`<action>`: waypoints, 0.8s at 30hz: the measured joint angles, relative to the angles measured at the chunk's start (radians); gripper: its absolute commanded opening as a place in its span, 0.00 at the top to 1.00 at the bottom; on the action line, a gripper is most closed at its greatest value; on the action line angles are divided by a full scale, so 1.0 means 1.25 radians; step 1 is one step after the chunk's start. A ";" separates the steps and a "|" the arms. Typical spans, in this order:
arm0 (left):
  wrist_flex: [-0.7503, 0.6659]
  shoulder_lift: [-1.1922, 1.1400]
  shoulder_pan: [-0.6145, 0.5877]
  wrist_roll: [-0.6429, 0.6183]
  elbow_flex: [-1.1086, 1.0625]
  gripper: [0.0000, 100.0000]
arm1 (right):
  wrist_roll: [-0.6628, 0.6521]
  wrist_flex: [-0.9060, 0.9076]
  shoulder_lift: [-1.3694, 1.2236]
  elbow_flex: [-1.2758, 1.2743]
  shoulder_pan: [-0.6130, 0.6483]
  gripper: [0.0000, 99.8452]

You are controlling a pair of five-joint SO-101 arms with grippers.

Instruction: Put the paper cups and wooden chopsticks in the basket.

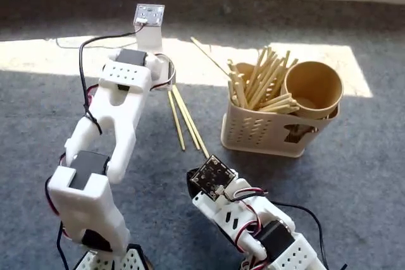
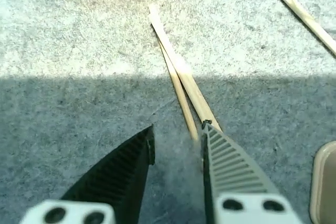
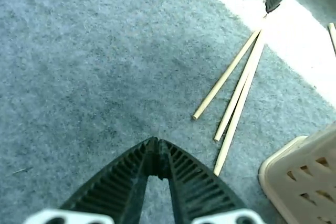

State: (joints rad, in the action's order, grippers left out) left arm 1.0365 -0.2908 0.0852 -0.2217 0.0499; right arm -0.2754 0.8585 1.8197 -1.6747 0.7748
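Ribbed left pincer (image 2: 178, 126) spread beside slim wooden chopsticks (image 2: 178, 69); right pincer (image 3: 156, 141) closed, empty, over fuzzy carpet (image 3: 79, 51)

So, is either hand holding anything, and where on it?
Nothing is held. The left hand is open at one end of the loose chopsticks; the right hand is shut, empty.

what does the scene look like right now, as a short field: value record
left pincer: open, tips at one end of the loose chopsticks
right pincer: shut, over bare carpet, apart from the chopsticks
loose chopsticks: three lying together on the carpet beside the basket
single chopstick: on the carpet, apart from the three
basket: upright
bundle of chopsticks: standing in the basket
paper cup: in the basket, mouth up
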 measured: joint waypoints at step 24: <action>0.241 -0.366 -0.048 0.000 0.351 0.90 | 0.000 0.000 0.000 0.000 0.000 0.99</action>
State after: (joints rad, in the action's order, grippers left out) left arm 1.3372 -0.7480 0.0253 -0.2217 0.4887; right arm -0.2754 0.8585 1.8197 -1.6747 0.7748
